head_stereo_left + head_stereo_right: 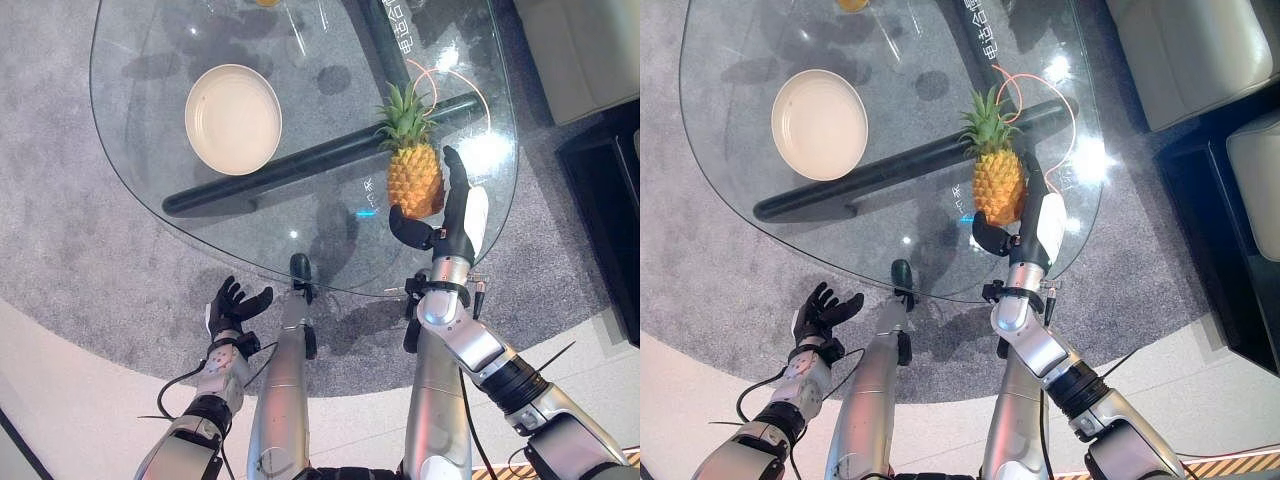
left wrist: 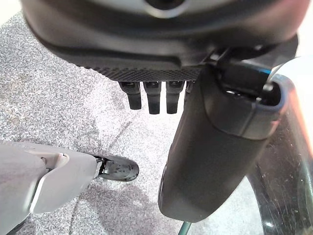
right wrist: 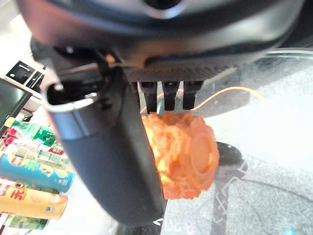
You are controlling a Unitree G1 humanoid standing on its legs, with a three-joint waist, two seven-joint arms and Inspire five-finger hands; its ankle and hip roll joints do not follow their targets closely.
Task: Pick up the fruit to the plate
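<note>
- The pineapple lies on the glass table, right of centre in the head views, crown toward the top of the frame and base toward the bottom.
- The right hand sits at the base of the fruit, thumb on its lower left, fingers straight up along its right flank; the grasp looks open, cupping rather than clenched (its wrist view shows the fruit's underside just past the fingers).
- The left hand hangs below the table edge at lower left, fingers relaxed and holding nothing.
- The plate is in the upper left, well apart from the fruit.
- Handling, as a judgement: the fruit looks stiff, fairly heavy and top-heavy if stood up, with a rough skin that should grip well. Take it round the thick body, not the leaves, which may bend or tear.
- On smooth glass it could roll or skid when nudged.
</note>
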